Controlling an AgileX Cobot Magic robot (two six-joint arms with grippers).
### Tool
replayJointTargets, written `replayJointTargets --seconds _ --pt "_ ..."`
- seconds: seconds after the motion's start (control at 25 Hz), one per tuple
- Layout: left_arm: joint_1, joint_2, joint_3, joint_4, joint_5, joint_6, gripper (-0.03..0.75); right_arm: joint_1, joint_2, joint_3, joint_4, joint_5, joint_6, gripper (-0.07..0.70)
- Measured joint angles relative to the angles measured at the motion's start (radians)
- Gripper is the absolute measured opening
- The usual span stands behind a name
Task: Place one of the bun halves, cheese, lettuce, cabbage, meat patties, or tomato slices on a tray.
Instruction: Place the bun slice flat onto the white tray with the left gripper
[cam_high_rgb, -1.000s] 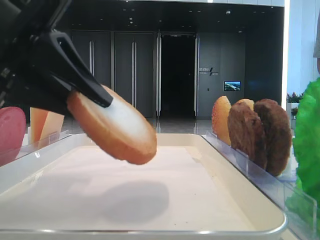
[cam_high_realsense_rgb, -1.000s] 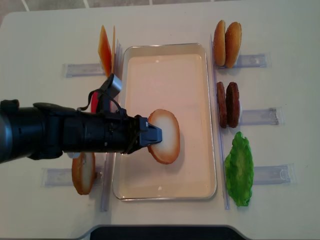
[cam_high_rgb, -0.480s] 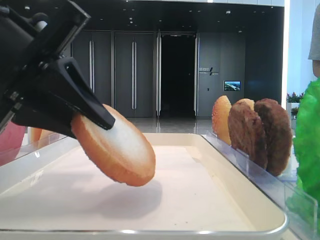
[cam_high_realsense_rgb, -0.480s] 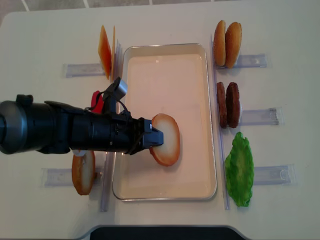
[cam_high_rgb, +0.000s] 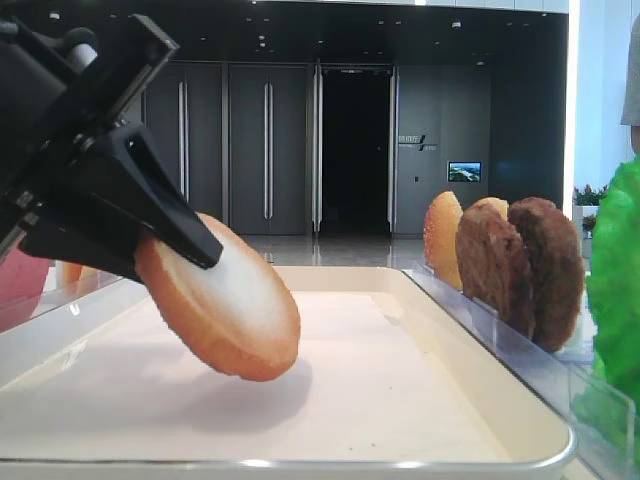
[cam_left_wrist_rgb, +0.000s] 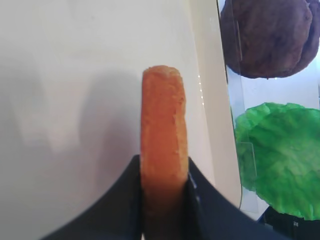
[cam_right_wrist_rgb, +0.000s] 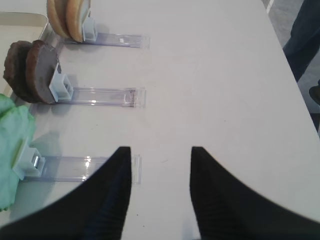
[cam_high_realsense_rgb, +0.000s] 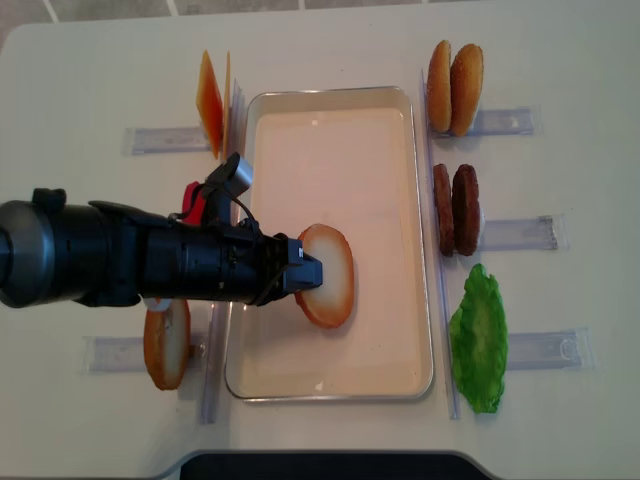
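Note:
My left gripper (cam_high_realsense_rgb: 310, 272) is shut on a bun half (cam_high_realsense_rgb: 328, 275), a round disc with a golden-brown rim and a pale face. It holds the bun tilted over the middle of the cream-white tray (cam_high_realsense_rgb: 335, 150), left of centre. In the low exterior view the bun half (cam_high_rgb: 225, 310) has its lower edge at or just above the tray floor (cam_high_rgb: 400, 400); I cannot tell whether they touch. The left wrist view shows the bun (cam_left_wrist_rgb: 162, 125) edge-on between the jaws. My right gripper (cam_right_wrist_rgb: 161, 149) is open over bare table, holding nothing.
Clear holders flank the tray. On the right stand two bun halves (cam_high_realsense_rgb: 454, 88), two meat patties (cam_high_realsense_rgb: 456, 210) and green lettuce (cam_high_realsense_rgb: 478, 338). On the left are the cheese slices (cam_high_realsense_rgb: 210, 100), a tomato slice (cam_high_realsense_rgb: 192, 203) half hidden by the arm, and another bun half (cam_high_realsense_rgb: 166, 345).
The left gripper has lowered the bun half toward the tray floor and drawn it slightly left. The right gripper has not visibly moved.

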Motion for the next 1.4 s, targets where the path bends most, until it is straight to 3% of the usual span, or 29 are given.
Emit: replayJointTargets --seconds 1.08,1.16,1.4 --pt "0.001 0.058 -0.004 -0.009 0.038 0.026 0.139 0.000 0.000 0.000 0.000 0.000 0.000 0.302" --pt "0.001 0.058 -0.004 -0.009 0.038 0.022 0.179 0.000 0.000 0.000 0.000 0.000 0.000 0.302" --pt "0.001 0.058 -0.004 -0.009 0.038 0.008 0.470 0.000 0.000 0.000 0.000 0.000 0.000 0.302"
